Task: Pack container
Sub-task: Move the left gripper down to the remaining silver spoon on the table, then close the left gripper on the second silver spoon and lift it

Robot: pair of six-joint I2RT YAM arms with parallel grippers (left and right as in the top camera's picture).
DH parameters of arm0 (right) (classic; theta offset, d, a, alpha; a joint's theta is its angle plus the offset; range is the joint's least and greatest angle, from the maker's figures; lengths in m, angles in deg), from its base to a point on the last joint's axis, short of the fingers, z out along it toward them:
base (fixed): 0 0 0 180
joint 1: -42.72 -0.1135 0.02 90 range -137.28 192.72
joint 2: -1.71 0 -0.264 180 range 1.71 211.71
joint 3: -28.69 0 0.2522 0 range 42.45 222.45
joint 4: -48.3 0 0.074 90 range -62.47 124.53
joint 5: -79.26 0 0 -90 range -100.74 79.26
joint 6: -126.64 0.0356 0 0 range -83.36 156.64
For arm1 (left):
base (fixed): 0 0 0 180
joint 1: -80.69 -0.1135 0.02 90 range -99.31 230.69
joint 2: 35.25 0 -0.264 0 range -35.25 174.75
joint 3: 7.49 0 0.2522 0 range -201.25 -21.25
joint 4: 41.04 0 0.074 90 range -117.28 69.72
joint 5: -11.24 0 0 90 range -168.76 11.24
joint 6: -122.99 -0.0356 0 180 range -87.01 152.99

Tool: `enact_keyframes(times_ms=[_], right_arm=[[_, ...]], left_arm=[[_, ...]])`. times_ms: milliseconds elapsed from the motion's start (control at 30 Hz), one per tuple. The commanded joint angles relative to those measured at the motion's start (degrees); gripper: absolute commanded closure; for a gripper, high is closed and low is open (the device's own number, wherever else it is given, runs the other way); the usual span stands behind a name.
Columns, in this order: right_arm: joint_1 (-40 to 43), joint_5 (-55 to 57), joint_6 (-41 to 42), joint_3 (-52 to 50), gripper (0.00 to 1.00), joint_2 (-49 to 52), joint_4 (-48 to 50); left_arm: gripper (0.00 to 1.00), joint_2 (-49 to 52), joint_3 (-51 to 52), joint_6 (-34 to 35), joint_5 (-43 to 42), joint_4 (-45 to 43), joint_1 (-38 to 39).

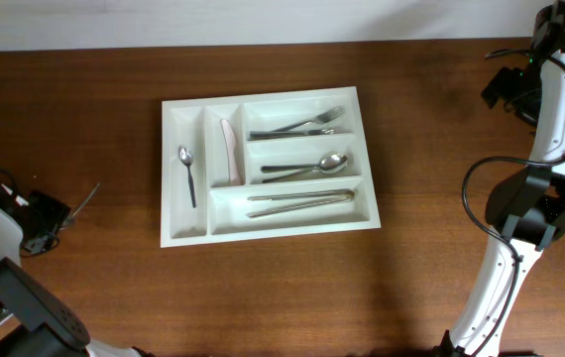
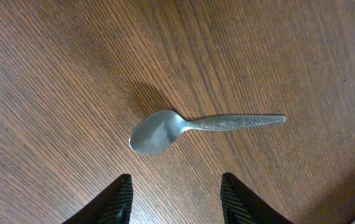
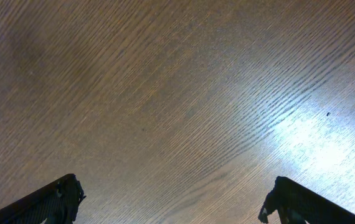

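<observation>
A small patterned metal spoon (image 2: 196, 127) lies flat on the wooden table, bowl to the left in the left wrist view. My left gripper (image 2: 176, 177) hovers just short of it, open, with nothing between the fingers. From overhead the spoon (image 1: 86, 198) shows as a thin sliver beside the left gripper (image 1: 50, 213), well left of the container (image 1: 185, 226). The white container holds a small spoon (image 1: 187, 174), a pale utensil (image 1: 229, 149), forks (image 1: 302, 126), spoons (image 1: 307, 166) and knives (image 1: 297, 201). My right gripper (image 3: 174, 180) is wide open over bare wood.
The right arm (image 1: 545, 198) stands at the table's right edge, its gripper (image 1: 506, 87) near the far right corner. The left arm's base (image 1: 5, 288) fills the near left corner. A pale wall runs along the table's far edge.
</observation>
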Motion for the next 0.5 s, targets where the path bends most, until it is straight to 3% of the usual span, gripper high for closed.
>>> enact_keyframes(times_ms=[0, 467], right_arm=[[0.1, 0.1, -0.1, 1.2, 0.01, -2.1, 0.0], [0.1, 0.1, -0.1, 1.2, 0.01, -2.1, 0.0]], left_arm=[[0.48, -0.2, 0.5, -1.8, -1.2, -0.6, -0.7], [0.49, 6.1, 0.7, -1.8, -1.5, -1.5, -0.9]])
